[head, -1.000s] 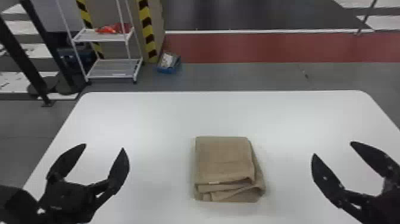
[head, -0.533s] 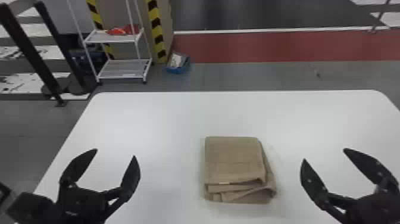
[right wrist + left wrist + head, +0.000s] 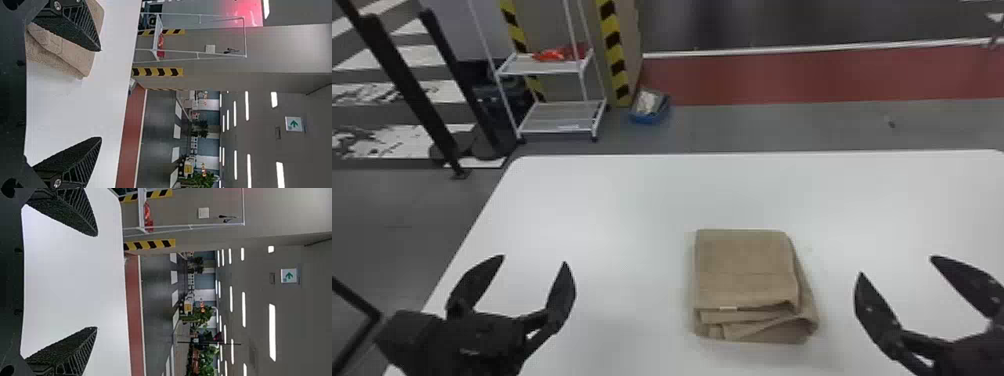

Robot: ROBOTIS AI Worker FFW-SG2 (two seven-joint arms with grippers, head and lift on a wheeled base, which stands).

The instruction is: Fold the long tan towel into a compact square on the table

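Observation:
The tan towel lies on the white table as a compact, layered bundle, its near edge uneven with loose folds and its right side slanting outward. To its left, my left gripper stands open with nothing between its fingers. My right gripper is at the towel's right, also open and not touching it. In the left wrist view, my left gripper has its fingers wide apart over bare table. In the right wrist view, the towel is partly behind one finger of my right gripper.
The white table extends around the towel. Beyond its far edge stand a white wheeled shelf with red items on it, a blue box on the floor and black posts at the left.
The head view has shifted, so the towel and table appear farther right. Both grippers stay open and apart from the towel, whose folded shape looks the same.

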